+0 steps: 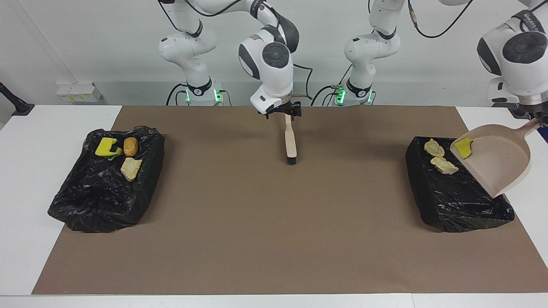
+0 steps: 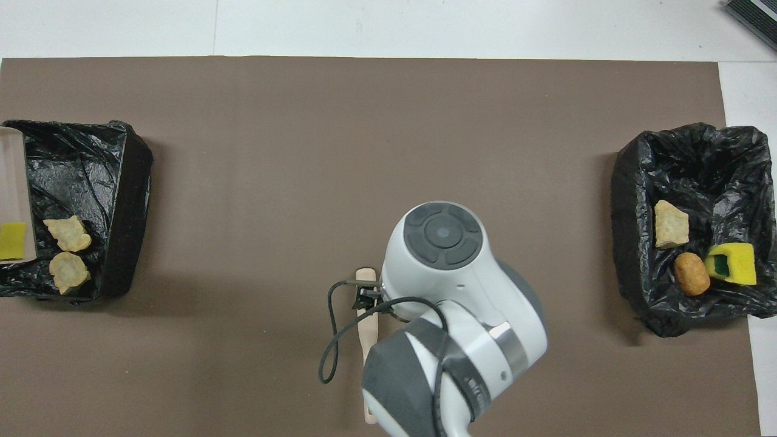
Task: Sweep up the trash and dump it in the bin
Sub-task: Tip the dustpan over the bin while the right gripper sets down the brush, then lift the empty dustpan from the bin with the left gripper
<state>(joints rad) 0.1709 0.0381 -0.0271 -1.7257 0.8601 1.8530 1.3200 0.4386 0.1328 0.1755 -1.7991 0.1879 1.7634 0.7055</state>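
Bright, even light from above, soft shadows on the brown mat [image 1: 239, 239] beside the brush [image 1: 291, 143], everything sharp, no glare.

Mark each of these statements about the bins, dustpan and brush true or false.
1. Two pale chunks lie in the bin at the left arm's end. True.
2. The dustpan is empty. False: a yellow sponge bit is on it.
3. The left gripper holds the dustpan's handle. True.
4. The brush lies in the other bin. False: it lies on the brown mat, under the open right gripper.
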